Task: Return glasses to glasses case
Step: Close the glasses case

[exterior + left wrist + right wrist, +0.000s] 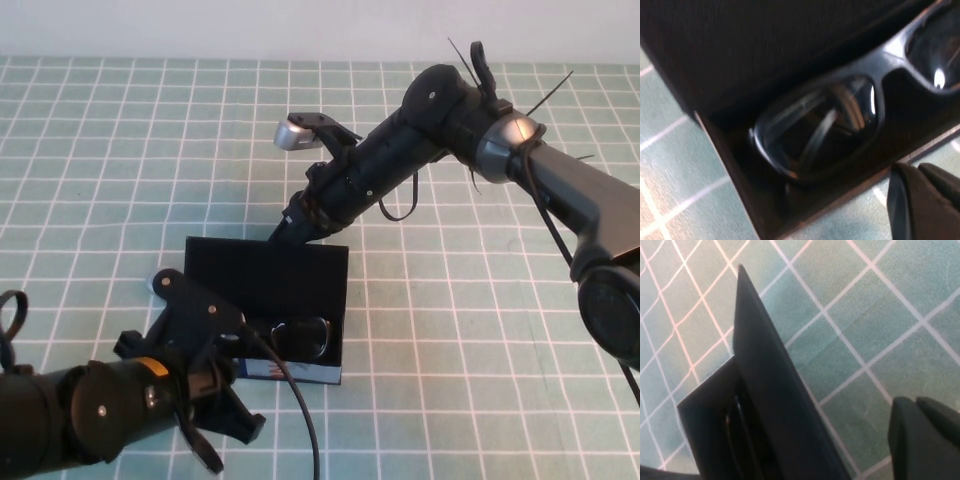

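Note:
The black glasses [305, 337] lie inside the open glasses case [290, 372], whose lid [265, 272] stands upright. In the left wrist view the glasses [825, 130] fill the case's black inside [730, 155], lenses up. My left gripper [238, 345] is at the case's front left corner, shut and empty [917, 172]. My right gripper [287, 230] is just behind the lid's top edge, shut and empty [914, 402], beside the lid [770, 390] without clearly touching it.
The case stands on a green checked cloth [460, 330] that covers the whole table. A cable [300, 410] loops from the left arm over the case's front.

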`<state>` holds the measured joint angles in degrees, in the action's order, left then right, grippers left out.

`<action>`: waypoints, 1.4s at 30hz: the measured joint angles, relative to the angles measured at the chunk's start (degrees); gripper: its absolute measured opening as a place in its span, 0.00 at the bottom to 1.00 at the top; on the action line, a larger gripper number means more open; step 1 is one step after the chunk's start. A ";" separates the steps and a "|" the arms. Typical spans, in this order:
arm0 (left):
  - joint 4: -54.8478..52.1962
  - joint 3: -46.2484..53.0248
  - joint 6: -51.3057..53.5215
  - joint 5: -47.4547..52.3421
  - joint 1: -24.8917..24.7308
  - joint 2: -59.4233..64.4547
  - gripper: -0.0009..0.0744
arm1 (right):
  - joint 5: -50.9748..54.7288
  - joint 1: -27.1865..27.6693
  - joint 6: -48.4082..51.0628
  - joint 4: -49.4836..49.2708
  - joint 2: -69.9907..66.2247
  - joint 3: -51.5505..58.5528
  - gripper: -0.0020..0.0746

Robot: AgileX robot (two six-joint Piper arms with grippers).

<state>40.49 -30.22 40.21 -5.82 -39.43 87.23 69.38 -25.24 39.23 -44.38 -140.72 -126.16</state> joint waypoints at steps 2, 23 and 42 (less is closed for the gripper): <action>0.00 0.00 0.00 0.13 0.00 0.95 0.01 | 0.00 -0.25 0.00 0.00 0.00 0.00 0.01; 0.00 0.00 -0.44 -2.91 0.00 2.66 0.01 | 0.03 -7.40 -8.09 -1.07 2.67 5.93 0.01; -20.29 -2.01 19.07 19.82 0.00 -11.05 0.01 | 0.00 -8.31 -4.12 5.75 6.05 2.67 0.01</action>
<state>20.20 -32.23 59.28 14.00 -39.43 76.18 69.38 -33.55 35.11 -38.63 -134.67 -123.49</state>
